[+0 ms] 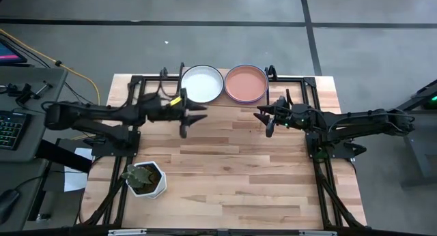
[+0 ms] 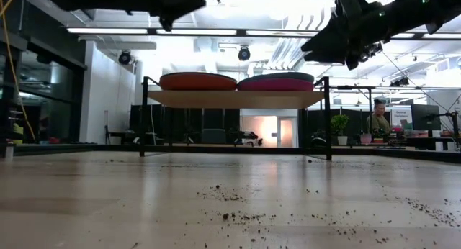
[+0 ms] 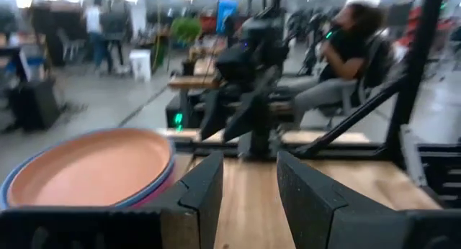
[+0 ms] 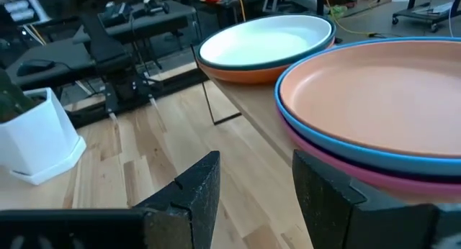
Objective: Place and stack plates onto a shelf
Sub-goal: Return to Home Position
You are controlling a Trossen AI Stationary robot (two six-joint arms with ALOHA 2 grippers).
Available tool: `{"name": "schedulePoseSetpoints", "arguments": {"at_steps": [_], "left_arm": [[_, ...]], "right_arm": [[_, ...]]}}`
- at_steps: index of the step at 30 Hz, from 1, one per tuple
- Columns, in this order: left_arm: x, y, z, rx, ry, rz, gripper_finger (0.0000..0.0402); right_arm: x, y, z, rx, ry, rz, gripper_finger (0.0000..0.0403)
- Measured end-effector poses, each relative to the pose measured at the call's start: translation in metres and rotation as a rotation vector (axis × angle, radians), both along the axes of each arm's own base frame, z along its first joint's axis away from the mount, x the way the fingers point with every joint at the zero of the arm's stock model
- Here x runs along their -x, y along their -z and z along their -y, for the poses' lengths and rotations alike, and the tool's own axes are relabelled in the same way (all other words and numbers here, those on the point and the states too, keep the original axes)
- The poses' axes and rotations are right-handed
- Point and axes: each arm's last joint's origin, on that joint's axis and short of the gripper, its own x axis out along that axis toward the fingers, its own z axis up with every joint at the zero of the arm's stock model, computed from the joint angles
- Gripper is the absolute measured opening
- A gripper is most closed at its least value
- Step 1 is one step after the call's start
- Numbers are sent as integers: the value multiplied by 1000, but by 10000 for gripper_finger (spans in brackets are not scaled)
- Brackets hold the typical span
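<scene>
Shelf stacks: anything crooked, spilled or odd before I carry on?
The white-topped stack and salmon-topped stack sit level on the shelf. Only oddity: dark crumbs scattered on the tabletop near the low camera, possibly spilled soil. Left gripper and right gripper hover open in front of the shelf.

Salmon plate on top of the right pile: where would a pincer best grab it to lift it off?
Probably by its raised rim on the side facing the open tabletop, one finger inside the rim, one outside. The salmon plate lies flat, nested in the pink plate, so only its thin lip stands free. The right pincer, open, is nearest.
</scene>
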Motion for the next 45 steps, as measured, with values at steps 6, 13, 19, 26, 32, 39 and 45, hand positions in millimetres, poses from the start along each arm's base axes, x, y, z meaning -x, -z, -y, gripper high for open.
{"name": "schedulePoseSetpoints", "arguments": {"at_steps": [6, 13, 19, 26, 32, 39, 45], "left_arm": [[17, 12, 19, -17, 64, 50, 119], [29, 24, 26, -36, 94, -18, 119], [32, 24, 26, -27, 91, -38, 119], [32, 23, 28, 14, 98, -28, 119], [32, 23, 44, -11, 176, -29, 119], [34, 20, 64, -58, 242, 5, 119], [36, 22, 71, -144, 197, 11, 119]], "right_arm": [[0, 0, 0, -10, -1, 6, 156], [0, 0, 0, 6, -7, -1, 156], [0, 0, 0, 6, -7, -2, 156], [0, 0, 0, 6, -7, -2, 156], [0, 0, 0, 8, -7, -2, 156], [0, 0, 0, 6, -7, -2, 156], [0, 0, 0, -1, -6, 1, 156]]}}
